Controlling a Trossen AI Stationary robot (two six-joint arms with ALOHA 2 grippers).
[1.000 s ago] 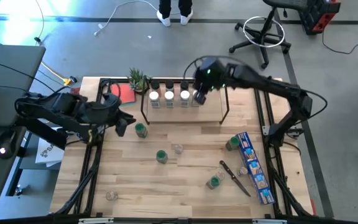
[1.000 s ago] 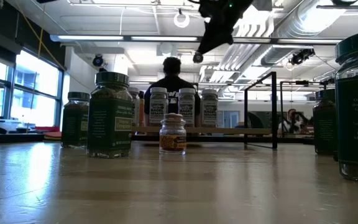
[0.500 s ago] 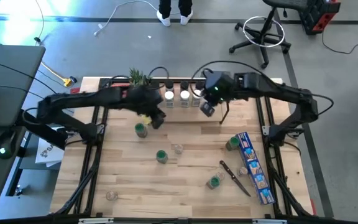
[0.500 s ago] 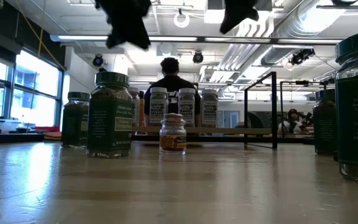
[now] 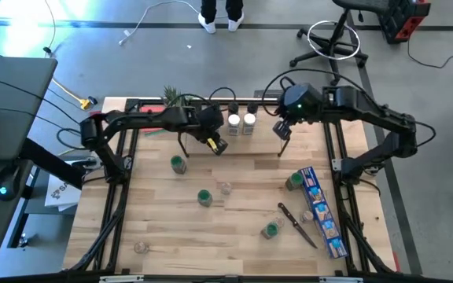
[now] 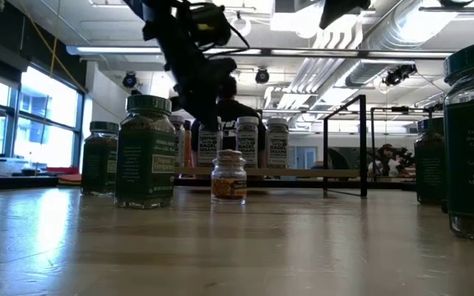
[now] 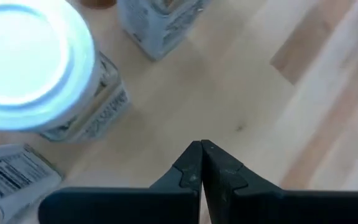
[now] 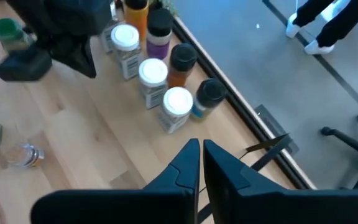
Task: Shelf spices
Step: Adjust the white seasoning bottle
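The high view shows us the left gripper (image 5: 217, 145) reaching across to the front edge of the shelf (image 5: 285, 135), low over the white-capped jars (image 5: 241, 121) lined up there. We take this as an approach to the row, either to straighten a jar or to check a placing, since the fingers carry nothing. The left wrist view settles that: the two dark fingers (image 7: 202, 167) are pressed together and empty, with a white cap (image 7: 33, 65) just beside them and bare board (image 7: 272, 93) ahead.

The right gripper (image 5: 281, 129) hangs over the shelf's right end, clear of the row. In the right wrist view its fingers (image 8: 199, 163) are likewise closed on nothing, so we judge this arm to be between jobs.

That same view gives us what the overhead picture hides under the left arm: a back row of dark-capped jars (image 8: 182, 57) behind the white caps, by the far rail.

Much of the work is left. Green-capped jars (image 5: 178, 163) stand loose on the table (image 5: 171, 236), along with a small clear jar (image 5: 225, 187) near the middle, and others lie towards the blue box (image 5: 321, 211) and the knife (image 5: 297, 224).

The low view adds height: the shelved jars (image 6: 246, 140) stand raised behind a small amber jar (image 6: 229, 176), with the left arm (image 6: 189, 62) above them. A person (image 6: 225, 103) shows in the room beyond.
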